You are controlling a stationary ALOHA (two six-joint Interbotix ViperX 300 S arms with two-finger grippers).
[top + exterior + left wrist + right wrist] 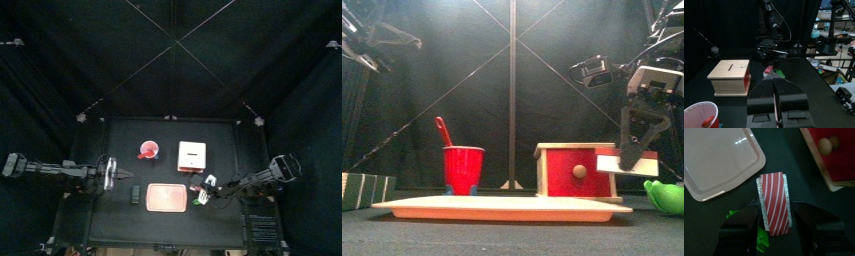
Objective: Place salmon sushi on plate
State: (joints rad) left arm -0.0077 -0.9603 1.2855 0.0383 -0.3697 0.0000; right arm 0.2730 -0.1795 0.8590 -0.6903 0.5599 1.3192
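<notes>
Right wrist view: right gripper [775,225] clamps salmon sushi [775,203] beside plate [714,163]; left gripper [776,97] closed.

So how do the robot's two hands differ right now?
The right hand grips the salmon sushi between its fingers, while the left hand is closed on nothing. The right hand hangs between the plate and the wooden box, while the left hand sits at the table's left side, away from both. Both hands are black with two fingers.
</notes>
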